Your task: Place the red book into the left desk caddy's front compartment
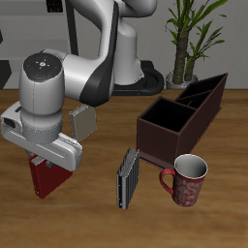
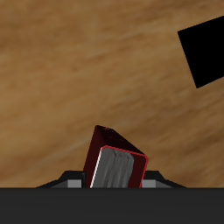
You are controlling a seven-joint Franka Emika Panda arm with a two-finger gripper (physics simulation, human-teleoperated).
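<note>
The red book (image 1: 43, 182) is dark red with white page edges, and it hangs under my gripper (image 1: 48, 165) over the left part of the table. The gripper is shut on the book's upper part. Whether the book's lower edge touches the wood cannot be told. In the wrist view the red book (image 2: 112, 142) stands tilted, with a grey finger (image 2: 115, 171) at either side. The left desk caddy (image 1: 160, 145) is a dark brown box with open compartments. It stands far across the table from the gripper, and its front compartment (image 1: 165, 118) holds nothing.
A grey book (image 1: 128, 177) stands upright on the table between the gripper and the caddy. Another grey book (image 1: 83, 122) is farther back, beside the arm. A red patterned mug (image 1: 188, 180) sits in front of the caddy. A black shape (image 2: 205, 54) shows in the wrist view.
</note>
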